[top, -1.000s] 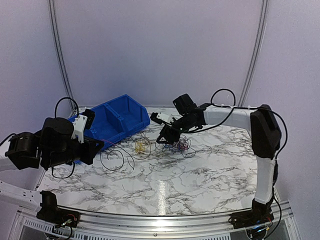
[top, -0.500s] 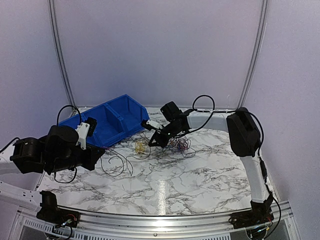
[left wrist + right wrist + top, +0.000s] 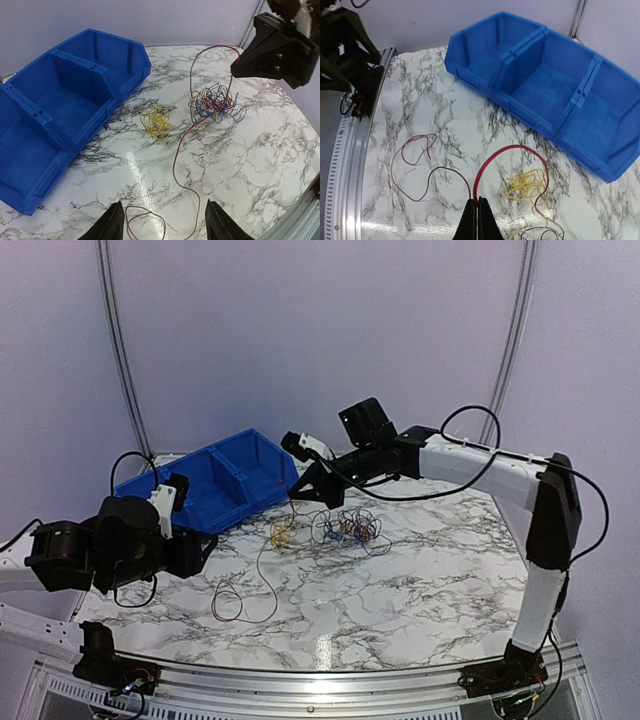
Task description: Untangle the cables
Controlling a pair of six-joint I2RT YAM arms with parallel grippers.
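At far left, the left arm's fingers hang spread apart above the marble counter, holding nothing. Just behind them a blue three-compartment bin sits on the counter's back left.

A single red cable lies in a loose coil on the counter in front of the left fingers. From there it runs up and rightward.

A small yellow clump rests alone beside the bin's front corner.

Above it, the right arm's fingers are pressed together, pinching the red cable, which arches up from them.

Just right lies the mixed bundle of red, blue and yellow cables. The red cable seems to pass through its near edge, though that is hard to confirm.
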